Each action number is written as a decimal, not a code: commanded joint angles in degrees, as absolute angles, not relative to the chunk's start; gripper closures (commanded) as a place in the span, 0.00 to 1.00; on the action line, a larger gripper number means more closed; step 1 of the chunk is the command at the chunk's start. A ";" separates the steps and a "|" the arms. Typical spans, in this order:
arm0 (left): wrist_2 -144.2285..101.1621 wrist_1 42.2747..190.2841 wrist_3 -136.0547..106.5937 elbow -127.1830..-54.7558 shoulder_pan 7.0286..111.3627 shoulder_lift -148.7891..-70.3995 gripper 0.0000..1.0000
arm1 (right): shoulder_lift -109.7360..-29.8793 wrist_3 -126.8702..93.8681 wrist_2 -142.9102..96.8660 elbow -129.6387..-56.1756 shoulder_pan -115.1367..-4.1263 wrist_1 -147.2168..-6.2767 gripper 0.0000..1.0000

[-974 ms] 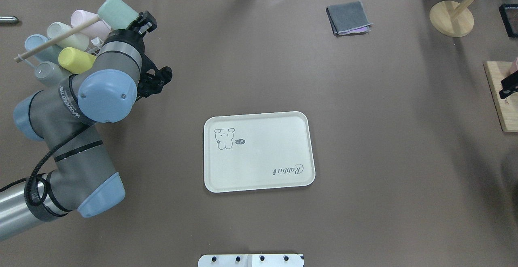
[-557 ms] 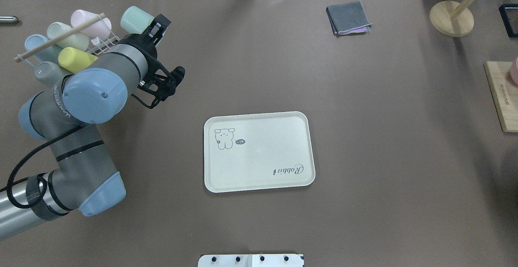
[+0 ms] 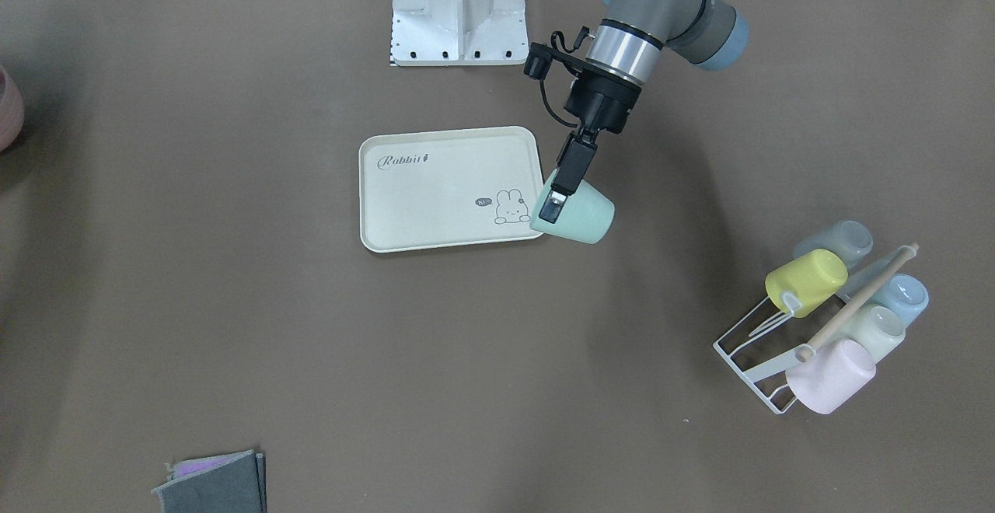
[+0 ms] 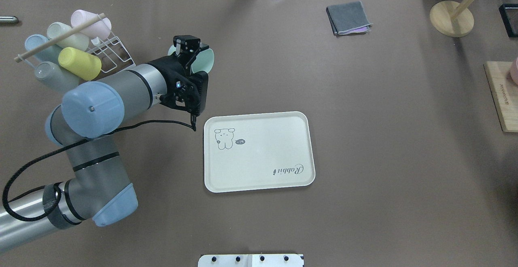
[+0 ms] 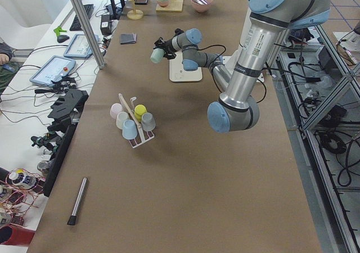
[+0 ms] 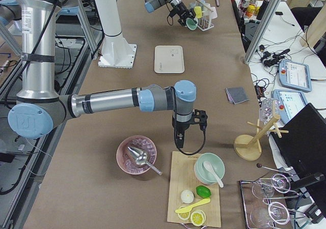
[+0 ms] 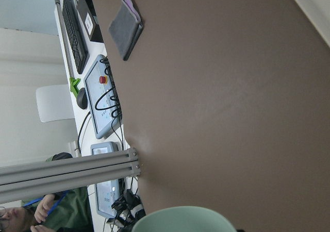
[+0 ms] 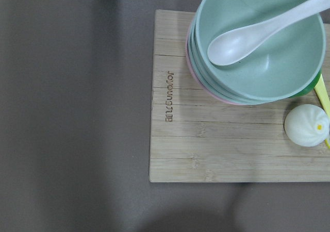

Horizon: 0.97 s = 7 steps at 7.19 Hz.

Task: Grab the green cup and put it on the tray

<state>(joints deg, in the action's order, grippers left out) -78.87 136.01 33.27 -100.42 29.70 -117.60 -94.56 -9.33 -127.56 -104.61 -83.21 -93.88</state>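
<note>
Since the earlier overhead view, the left arm has swung from the white wire rack (image 4: 115, 54) of pastel cups toward the cream rectangular plastic tray (image 4: 263, 157), carrying the small mint-green plastic cup (image 4: 204, 61). The cup hangs tilted above the brown tabletop (image 4: 384, 137), at 11 o'clock of the tray, near its corner. The rack stands at the cup's 9 o'clock, well apart. Left jaws clamp the cup's body, widely parted. Right jaws hang beside a bamboo board (image 8: 206, 154); their opening cannot be told.
</note>
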 commanded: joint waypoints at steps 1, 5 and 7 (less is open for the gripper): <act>-83.65 145.59 11.53 -94.16 25.50 -120.83 0.73 | -94.74 -9.40 -132.77 -104.24 -84.98 -94.22 0.00; -87.18 171.85 -14.17 -77.19 22.24 -127.97 0.74 | -95.62 -9.32 -133.59 -104.15 -85.17 -94.13 0.00; -88.33 182.76 -16.43 -71.74 22.24 -127.71 0.74 | -95.80 -9.40 -133.42 -104.06 -85.17 -94.22 0.00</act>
<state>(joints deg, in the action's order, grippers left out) -87.77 175.97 -14.53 -75.02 22.28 -127.66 -95.62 -9.37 -133.52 -104.13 -85.16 -94.15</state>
